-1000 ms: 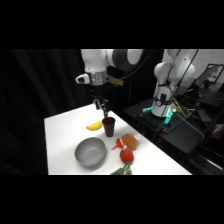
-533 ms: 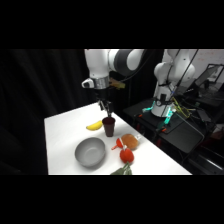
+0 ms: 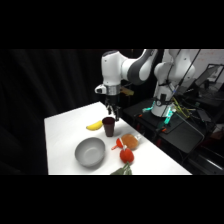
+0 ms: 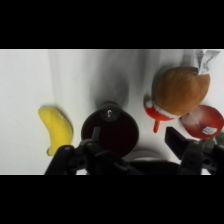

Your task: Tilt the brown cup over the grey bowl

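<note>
**Cup upright beside the banana, gripper just above**

Brown cup upright on the white table, just beyond the grey bowl and beside a banana. Gripper directly over the cup's rim; fingers spread, one over the cup's opening, one to the right of the cup in the wrist view. No readable writing anywhere. Wrist view alone: down into the cup's dark inside. Both views: a brown rounded thing over an orange piece. Side view alone: the whole bowl.
</note>
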You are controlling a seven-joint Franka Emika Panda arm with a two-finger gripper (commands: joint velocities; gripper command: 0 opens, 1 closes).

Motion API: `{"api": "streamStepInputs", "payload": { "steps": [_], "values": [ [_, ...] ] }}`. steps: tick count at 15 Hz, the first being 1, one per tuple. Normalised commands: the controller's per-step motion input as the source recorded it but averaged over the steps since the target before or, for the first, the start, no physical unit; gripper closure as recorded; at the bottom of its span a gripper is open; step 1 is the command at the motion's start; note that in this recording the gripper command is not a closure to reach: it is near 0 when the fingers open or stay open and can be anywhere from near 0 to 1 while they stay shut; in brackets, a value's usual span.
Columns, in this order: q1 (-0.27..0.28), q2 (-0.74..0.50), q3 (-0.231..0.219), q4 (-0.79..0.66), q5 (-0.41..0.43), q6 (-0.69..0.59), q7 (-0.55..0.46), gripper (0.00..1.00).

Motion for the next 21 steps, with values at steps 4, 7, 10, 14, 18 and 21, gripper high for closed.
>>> {"api": "streamStepInputs", "payload": {
  "steps": [4, 7, 10, 14, 18, 21],
  "values": [
    [0.047, 0.06, 0.057, -0.17, 0.452, 0.65, -0.42, 0.0],
    [0.021, 0.28, 0.116, 0.09, 0.495, 0.47, -0.48, 0.0],
    [-0.113, 0.32, 0.17, 0.21, 0.333, 0.24, -0.38, 0.0],
    [-0.172, 0.23, 0.133, 0.18, 0.037, 0.14, -0.17, 1.0],
    [-0.112, 0.08, 0.09, 0.08, -0.115, 0.13, -0.01, 1.0],
    [-0.044, 0.03, 0.045, 0.02, -0.194, 0.16, 0.09, 0.49]
  ]
}}
